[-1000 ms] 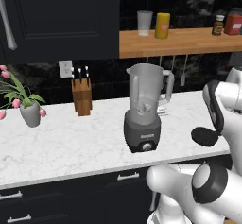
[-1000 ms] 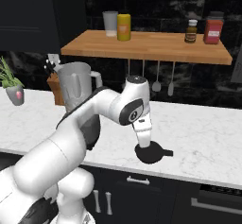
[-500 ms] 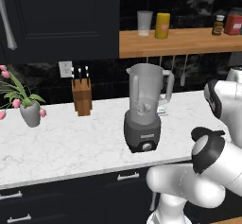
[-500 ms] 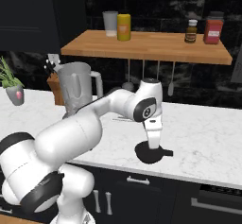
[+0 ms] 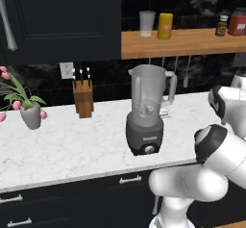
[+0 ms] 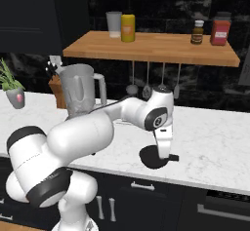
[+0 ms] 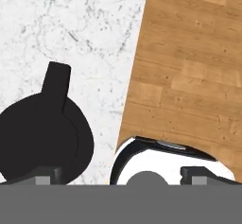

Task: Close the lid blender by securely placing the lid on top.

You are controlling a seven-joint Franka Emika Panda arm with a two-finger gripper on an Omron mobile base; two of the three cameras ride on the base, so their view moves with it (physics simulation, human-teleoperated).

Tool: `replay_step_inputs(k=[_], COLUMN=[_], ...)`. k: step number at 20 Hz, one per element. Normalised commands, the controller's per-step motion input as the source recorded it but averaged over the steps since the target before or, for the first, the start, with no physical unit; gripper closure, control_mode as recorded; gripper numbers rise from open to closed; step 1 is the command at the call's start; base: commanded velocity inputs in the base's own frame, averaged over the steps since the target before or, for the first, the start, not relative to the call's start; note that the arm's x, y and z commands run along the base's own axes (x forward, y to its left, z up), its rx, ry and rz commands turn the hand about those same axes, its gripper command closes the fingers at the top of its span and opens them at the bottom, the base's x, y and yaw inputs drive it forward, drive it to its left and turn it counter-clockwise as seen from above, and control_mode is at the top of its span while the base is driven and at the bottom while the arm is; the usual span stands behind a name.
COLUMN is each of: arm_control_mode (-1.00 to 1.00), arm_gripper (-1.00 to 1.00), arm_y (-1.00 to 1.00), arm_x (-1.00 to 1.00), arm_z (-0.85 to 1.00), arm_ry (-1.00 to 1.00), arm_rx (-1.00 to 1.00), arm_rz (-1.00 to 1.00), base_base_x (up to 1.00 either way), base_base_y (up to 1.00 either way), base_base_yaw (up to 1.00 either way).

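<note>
My gripper (image 6: 164, 156) points down at the counter's front edge, jaws spread wide, holding nothing. The lid (image 6: 154, 157), black, flat, with a short tab, lies on the white marble counter (image 6: 215, 147) off to one side of my gripper's centre. The blender (image 5: 146, 109) stands well to my left, jar mouth uncovered, near a knife block (image 5: 83, 97).

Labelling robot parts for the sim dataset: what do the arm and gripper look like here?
Glossy white rounded links with black bands at the joints; one joint shows a round grey cap with a small mark. The gripper has a white hand and two small dark finger tips. No cables or lettering visible.
</note>
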Motion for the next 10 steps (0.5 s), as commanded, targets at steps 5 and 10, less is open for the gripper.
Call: replay_step_inputs(k=[5, 10], arm_control_mode=[-1.00, -1.00], arm_gripper=[-1.00, -1.00], arm_y=[-0.08, -0.11], arm_x=[0.08, 0.14], arm_z=[-0.24, -0.21], arm_ry=[0.00, 0.00], arm_rx=[0.01, 0.03], arm_rz=[0.00, 0.00], base_base_x=[0.00, 0.00], base_base_y=[0.00, 0.00], base_base_yaw=[0.00, 0.00])
